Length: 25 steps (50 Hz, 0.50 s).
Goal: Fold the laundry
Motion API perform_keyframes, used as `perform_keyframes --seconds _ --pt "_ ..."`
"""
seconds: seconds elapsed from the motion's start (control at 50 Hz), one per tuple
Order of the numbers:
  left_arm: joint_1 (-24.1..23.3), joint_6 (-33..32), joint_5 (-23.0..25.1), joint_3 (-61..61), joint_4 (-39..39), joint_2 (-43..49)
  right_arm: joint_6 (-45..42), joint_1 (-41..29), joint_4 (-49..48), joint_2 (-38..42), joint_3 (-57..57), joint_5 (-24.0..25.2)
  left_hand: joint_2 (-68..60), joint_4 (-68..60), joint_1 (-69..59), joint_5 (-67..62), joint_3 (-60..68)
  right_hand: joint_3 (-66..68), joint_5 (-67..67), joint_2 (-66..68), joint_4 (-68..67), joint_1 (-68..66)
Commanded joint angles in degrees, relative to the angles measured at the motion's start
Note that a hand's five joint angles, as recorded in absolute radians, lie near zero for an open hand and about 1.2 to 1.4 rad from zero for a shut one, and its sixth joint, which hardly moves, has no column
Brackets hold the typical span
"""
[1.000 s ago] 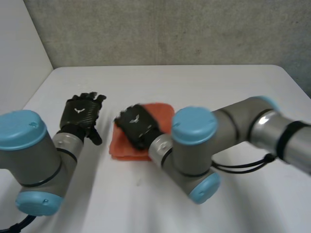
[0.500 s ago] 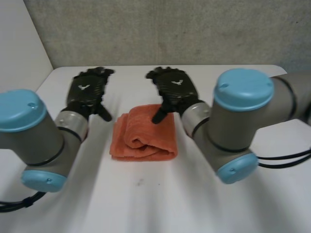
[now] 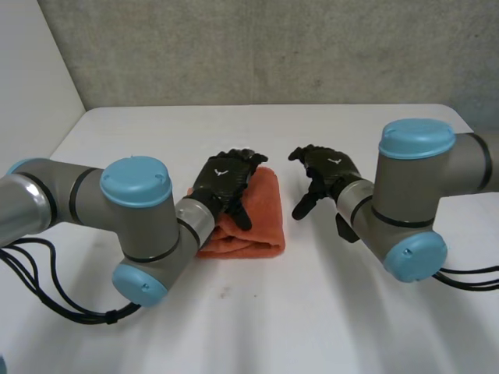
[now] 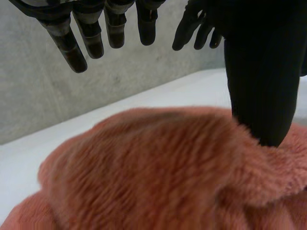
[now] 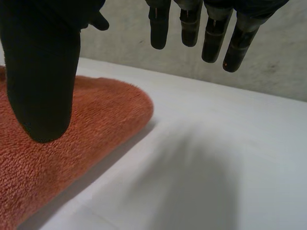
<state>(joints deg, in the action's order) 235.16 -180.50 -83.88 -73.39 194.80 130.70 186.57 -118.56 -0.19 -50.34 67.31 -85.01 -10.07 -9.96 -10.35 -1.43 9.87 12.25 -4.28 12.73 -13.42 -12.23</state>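
Nearest the robot, the white surface (image 3: 257, 327) is bare, giving open room on the near side. Next lies the orange towel (image 3: 261, 214), already folded into a compact, roughly square pad near the middle, with its rolled folds running side to side along its near edge. The left hand (image 3: 226, 179) sits over the towel's left far portion. In its wrist view the fingers are straight and spread above the pile, grasping nothing, and the thumb tip appears to meet the cloth. The right hand (image 3: 331, 170) hangs just beside the towel's right edge, over bare surface, fingers likewise straight and slack, holding nothing. From that hand the towel lies on the thumb side. Judgement: the left hand is the nearer and is placed to press or smooth, and the right needs only a short move inward to reach the right edge. Beyond both hands the surface runs clear to its far edge against the grey wall (image 3: 273, 47).
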Motion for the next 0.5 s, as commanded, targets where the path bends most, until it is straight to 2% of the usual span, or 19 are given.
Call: perform_keyframes --seconds 0.02,0.24,0.5 --pt "4.9 -0.7 -3.7 -3.0 -1.1 -1.4 -0.1 -1.6 5.2 8.3 -9.8 4.6 -2.0 -2.1 -1.7 -0.6 2.2 -2.3 4.3 -2.7 3.4 2.2" --pt "7.3 -4.1 -5.0 -6.2 -6.4 -2.4 0.1 -5.5 9.3 16.1 -20.8 4.8 -1.8 -1.9 -1.5 -0.5 2.0 -2.3 4.3 -2.7 3.4 2.2" --pt "7.9 -7.6 -5.1 -9.8 -6.8 -2.8 -0.8 -6.2 11.5 20.1 -26.3 4.3 -1.7 -1.8 -1.4 -0.3 1.9 -2.3 4.3 -2.7 3.4 2.2"
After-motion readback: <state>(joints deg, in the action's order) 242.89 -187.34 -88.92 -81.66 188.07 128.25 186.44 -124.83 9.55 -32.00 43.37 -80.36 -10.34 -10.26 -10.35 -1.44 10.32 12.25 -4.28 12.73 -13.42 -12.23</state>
